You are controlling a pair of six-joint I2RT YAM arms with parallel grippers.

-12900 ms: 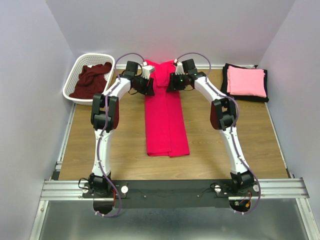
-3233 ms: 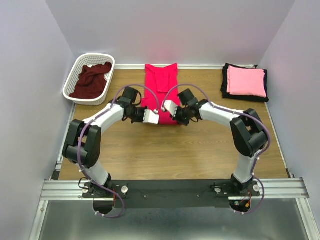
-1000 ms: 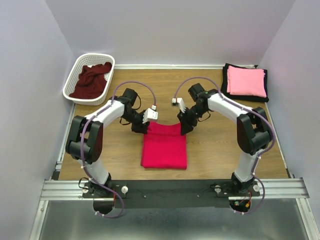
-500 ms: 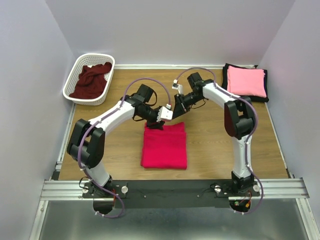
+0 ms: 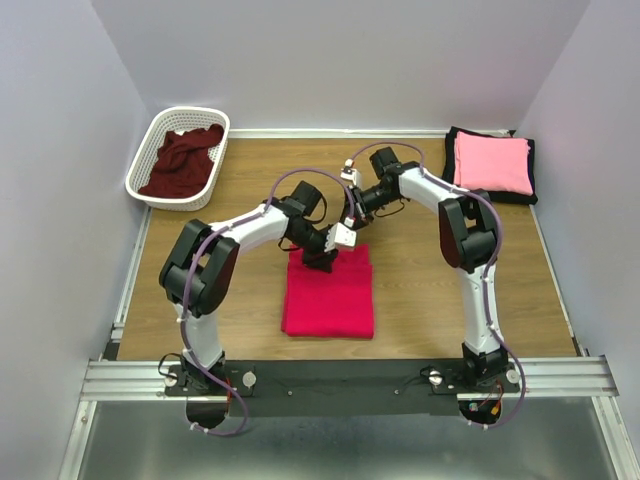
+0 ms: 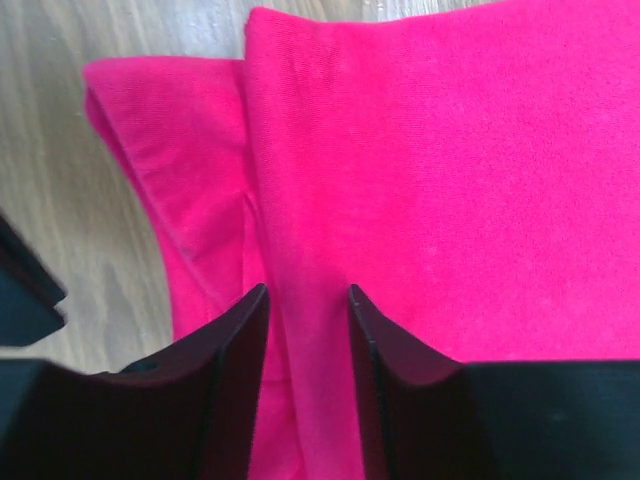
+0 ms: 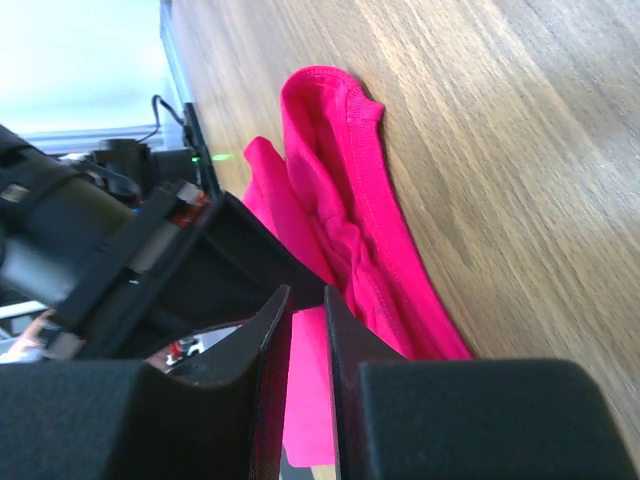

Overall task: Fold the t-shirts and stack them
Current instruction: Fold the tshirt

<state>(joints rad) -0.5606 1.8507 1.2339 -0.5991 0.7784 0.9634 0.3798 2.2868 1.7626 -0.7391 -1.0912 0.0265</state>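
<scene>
Your left gripper (image 6: 307, 292) is closing on a raised ridge at the far hem of the crimson-red t-shirt (image 5: 328, 300). Your right gripper (image 7: 306, 295) has its fingers nearly together, just beyond that hem. The shirt is a flat folded rectangle, midway between the side edges of the table (image 5: 420, 290) and closer to its near edge. Half a second ago the left gripper sat past the hem; the shirt has not shifted.

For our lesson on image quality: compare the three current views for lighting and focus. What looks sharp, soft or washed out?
Top external: even, soft light; crimson shirt crisp. Left wrist: shirt's weave sharp, dark fingers underexposed, soft-edged. Right wrist: table grain sharp, wall washed out pale.
</scene>
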